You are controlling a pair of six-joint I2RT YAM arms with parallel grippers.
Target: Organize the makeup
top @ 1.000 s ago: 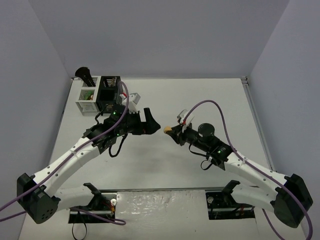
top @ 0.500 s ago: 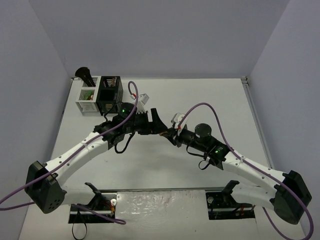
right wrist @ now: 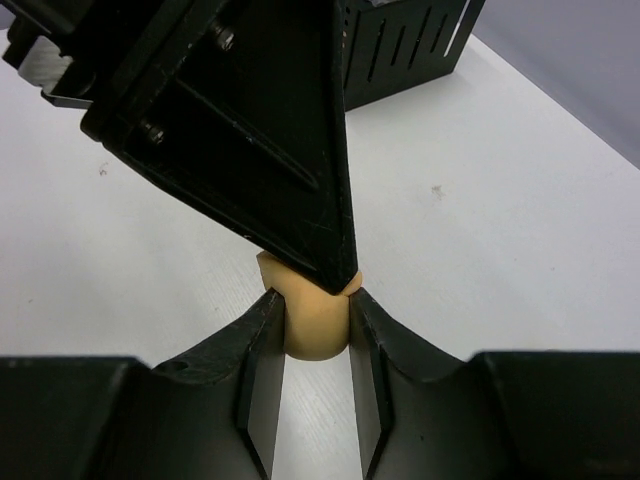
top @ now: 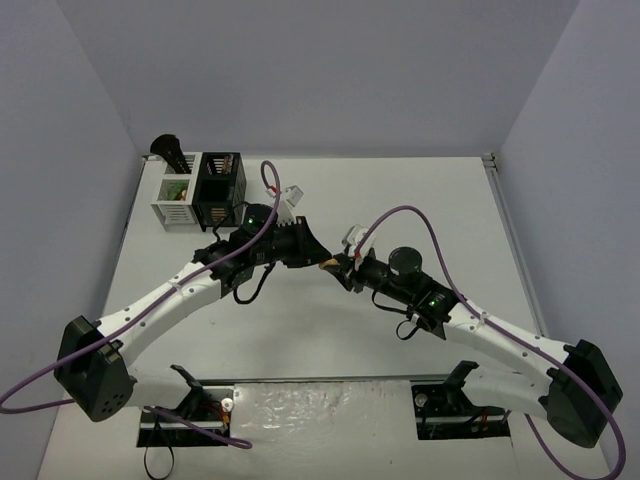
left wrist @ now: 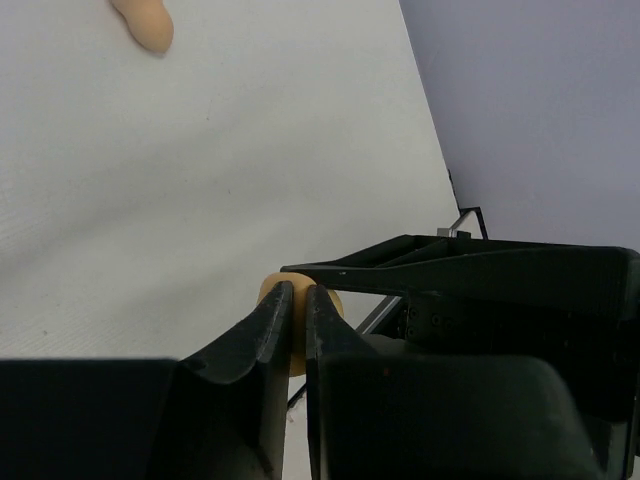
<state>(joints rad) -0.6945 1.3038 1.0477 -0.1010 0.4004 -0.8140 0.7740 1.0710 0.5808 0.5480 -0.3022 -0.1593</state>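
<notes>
Two claws meet tip to tip, both gripping

The left arm (top: 180, 295) stretches forward and toward its right, and the left gripper (top: 320, 262) has its jaws pinched almost together, nipping a peach sponge (right wrist: 315, 325) at their very tips. Directly ahead of that claw and facing it, the right gripper (top: 342, 270) sits at the end of the extended right arm (top: 490, 335). Its fingers (right wrist: 265, 350) stand a little apart and press the sponge's two sides, with the left claw's tips bearing on the sponge just beyond them
</notes>
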